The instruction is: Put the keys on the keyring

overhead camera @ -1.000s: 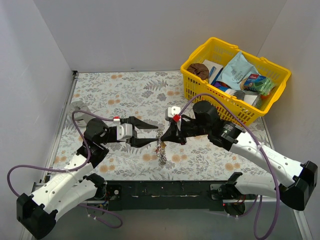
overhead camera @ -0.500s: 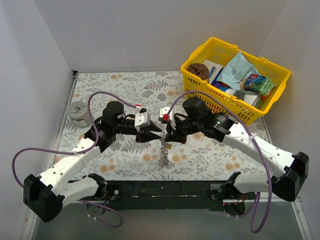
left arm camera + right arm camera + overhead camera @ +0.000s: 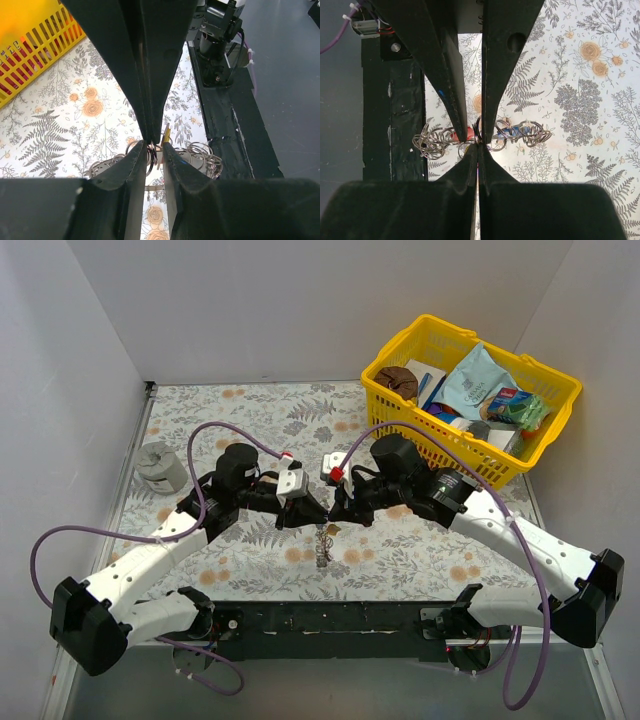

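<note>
Silver thin wire keyring (image 3: pixel 151 151) hangs above the floral desk (image 3: pixel 250 410), pinched in my pressed-together right fingers (image 3: pixel 477 150). My left fingers (image 3: pixel 314 512) stand narrowly apart astride it, seemingly to steady it. Small colour-headed metal keys (image 3: pixel 462 135) sit in the ring tangle beneath.

I see a floral tabletop (image 3: pixel 250 410): a yellow basket (image 3: pixel 430 440) sits at its far right corner, a grey cylinder (image 3: pixel 158 464) near its left edge.

Keyring (image 3: pixel 490 146): thin bright metal wire, glossy, at right gripper (image 3: pixel 478 150) tip. Keys (image 3: pixel 510 131) beside it: smooth red and blue plastic heads. Bench (image 3: pixel 580 100) beneath that gripper: matt floral-printed covering.
</note>
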`<state>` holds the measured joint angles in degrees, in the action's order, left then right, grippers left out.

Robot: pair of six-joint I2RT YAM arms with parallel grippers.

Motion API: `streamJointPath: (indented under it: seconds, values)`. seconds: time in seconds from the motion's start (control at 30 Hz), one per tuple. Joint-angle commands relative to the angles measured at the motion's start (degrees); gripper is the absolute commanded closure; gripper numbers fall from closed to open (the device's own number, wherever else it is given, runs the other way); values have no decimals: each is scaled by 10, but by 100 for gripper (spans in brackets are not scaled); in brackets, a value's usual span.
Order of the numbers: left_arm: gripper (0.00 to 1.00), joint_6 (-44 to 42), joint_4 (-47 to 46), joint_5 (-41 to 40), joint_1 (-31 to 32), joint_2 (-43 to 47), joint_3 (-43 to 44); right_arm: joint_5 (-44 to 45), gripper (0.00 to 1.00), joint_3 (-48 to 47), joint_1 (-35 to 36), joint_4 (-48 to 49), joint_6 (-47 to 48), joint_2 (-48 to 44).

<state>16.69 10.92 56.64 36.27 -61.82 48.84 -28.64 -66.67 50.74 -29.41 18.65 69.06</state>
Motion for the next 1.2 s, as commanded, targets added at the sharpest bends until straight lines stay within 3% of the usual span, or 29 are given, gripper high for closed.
streamJointPath:
  seconds: [0.0,0.23,0.33,0.37,0.6,0.63,0.83,0.93,1.17]
  values:
    - [83,1,-12,8,12,-4,21,-15,99,-1,-1,44,-9,-15]
    - [85,5,-18,-4,20,-10,24,-14,99,0,-2,45,-8,-15]
    - [92,6,-18,-9,20,-13,25,-16,99,1,-1,47,-8,-17]
    - [99,5,-18,-10,20,-14,25,-16,99,1,-1,48,-8,-16]
    - [100,18,-46,-17,21,-10,10,-24,99,17,-2,74,-16,-28]
    - [100,28,-60,-20,21,-7,3,-25,89,25,-4,84,-21,-34]
    - [100,133,-242,-48,21,46,-80,-49,59,73,-34,154,-56,-79]
    - [100,177,-318,-58,21,60,-107,-81,53,80,-64,161,-69,-89]
    - [100,250,-482,-82,20,83,-164,-203,52,124,-127,226,-105,-128]
